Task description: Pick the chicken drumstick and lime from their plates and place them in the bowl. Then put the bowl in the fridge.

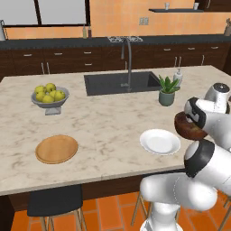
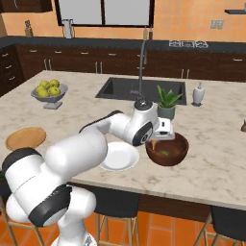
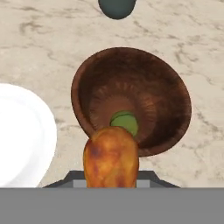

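gripper (image 2: 154, 142) clamped on chicken drumstick (image 3: 111, 156) – above near rim of bowl (image 3: 170, 87) | lime (image 3: 124, 121) in bowl | white plate (image 2: 119, 156) bare – just beside bowl

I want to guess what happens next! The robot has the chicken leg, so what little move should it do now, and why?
Probably open the pincer and drop the chicken drumstick. The hand view shows it held right over the near rim of the bowl, where the lime already lies. A small nudge forward first might be safer.

Glossy white robot arm (image 2: 72, 158) built of rounded, bulbous segments, joined by dark grey bands at each joint; round grey cap on the wrist; small boxy white hand.
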Controlling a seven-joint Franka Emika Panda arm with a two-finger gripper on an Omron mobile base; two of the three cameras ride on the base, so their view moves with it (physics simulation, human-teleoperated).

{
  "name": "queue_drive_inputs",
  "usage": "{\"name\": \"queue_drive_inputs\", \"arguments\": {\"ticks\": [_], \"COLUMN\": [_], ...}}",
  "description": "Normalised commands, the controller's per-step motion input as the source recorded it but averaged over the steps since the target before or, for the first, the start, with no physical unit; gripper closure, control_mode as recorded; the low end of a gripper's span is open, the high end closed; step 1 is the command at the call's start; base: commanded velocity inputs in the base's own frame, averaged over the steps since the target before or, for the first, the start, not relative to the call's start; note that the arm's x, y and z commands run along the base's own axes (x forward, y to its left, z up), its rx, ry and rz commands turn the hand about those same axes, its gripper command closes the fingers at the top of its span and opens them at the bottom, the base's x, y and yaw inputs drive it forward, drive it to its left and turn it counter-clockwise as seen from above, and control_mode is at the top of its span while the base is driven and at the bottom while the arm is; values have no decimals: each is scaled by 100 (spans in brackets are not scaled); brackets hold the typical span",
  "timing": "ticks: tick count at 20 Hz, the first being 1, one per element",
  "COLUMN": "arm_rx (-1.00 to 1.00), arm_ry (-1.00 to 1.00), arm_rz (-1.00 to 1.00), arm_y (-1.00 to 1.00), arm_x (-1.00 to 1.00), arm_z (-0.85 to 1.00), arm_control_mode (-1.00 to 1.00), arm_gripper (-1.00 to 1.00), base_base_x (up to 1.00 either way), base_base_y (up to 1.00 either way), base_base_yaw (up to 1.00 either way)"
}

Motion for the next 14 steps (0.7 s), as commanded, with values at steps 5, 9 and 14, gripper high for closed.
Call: {"name": "queue_drive_inputs", "arguments": {"ticks": [5,9,14], "arm_rx": [7,18,9], "arm_ry": [0,0,0], "arm_rz": [-8,0,0], "arm_y": [-47,-34,-25], "arm_x": [80,56,10], "arm_z": [-7,-29,-55], "arm_control_mode": [-100,-100,-100], "arm_gripper": [100,100,100], "base_base_x": [0,0,0], "base_base_y": [0,0,0], "base_base_yaw": [0,0,0]}}
